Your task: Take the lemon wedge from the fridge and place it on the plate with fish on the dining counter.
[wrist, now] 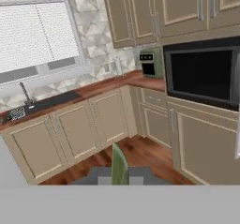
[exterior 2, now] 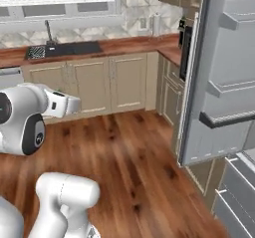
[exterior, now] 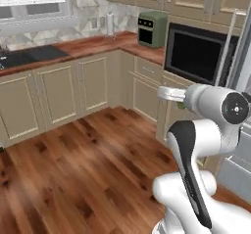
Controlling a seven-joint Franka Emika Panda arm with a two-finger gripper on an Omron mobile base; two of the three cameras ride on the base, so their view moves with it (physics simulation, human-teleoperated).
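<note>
A pale green-yellow lemon wedge (wrist: 119,164) stands upright between my dark fingertips (wrist: 99,175) in the hand view, with my gripper (wrist: 119,176) shut on it. In the base views the hand (exterior: 170,93) (exterior 2: 65,104) is held out level above the wood floor, away from the fridge. The pale grey fridge (exterior 2: 224,72) stands at the right with its door swung open and its lower drawers (exterior 2: 239,187) showing; its edge and long white handle (exterior: 226,44) also show in the left base view. The plate with fish and the dining counter are out of view.
A black built-in microwave (exterior: 198,54) sits beside the fridge above beige cabinets. A green toaster oven (exterior: 152,28) stands on the corner counter, and a dark sink (exterior 2: 64,49) lies under the window. Open wood floor (exterior: 88,169) spreads in front.
</note>
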